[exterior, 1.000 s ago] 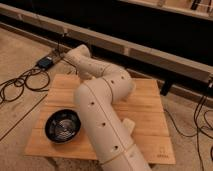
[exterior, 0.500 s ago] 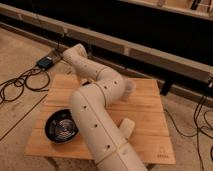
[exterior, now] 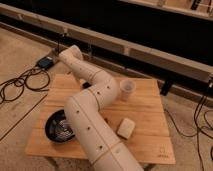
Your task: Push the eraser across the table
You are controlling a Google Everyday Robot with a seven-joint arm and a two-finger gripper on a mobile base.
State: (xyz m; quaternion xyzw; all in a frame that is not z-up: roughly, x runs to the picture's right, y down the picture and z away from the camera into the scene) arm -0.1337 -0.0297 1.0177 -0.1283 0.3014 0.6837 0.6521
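Note:
The eraser (exterior: 126,128), a small flat cream-white block, lies on the light wooden table (exterior: 150,107) at the front right, just right of my arm's lower link. My arm (exterior: 95,107) rises from the table's front edge, bends at the middle and reaches to the far left corner (exterior: 71,54). My gripper is mostly hidden behind the forearm; only a dark piece (exterior: 86,84) shows over the far left part of the table, well away from the eraser.
An upright clear plastic cup (exterior: 127,89) stands at the table's back middle, right of the elbow. A black bowl (exterior: 57,126) sits at the front left. Cables (exterior: 20,85) and a black box (exterior: 45,62) lie on the floor to the left. A dark wall runs behind.
The forearm has stretched farther towards the far left corner and the elbow has shifted. The clear plastic cup and the eraser now show clear of the arm.

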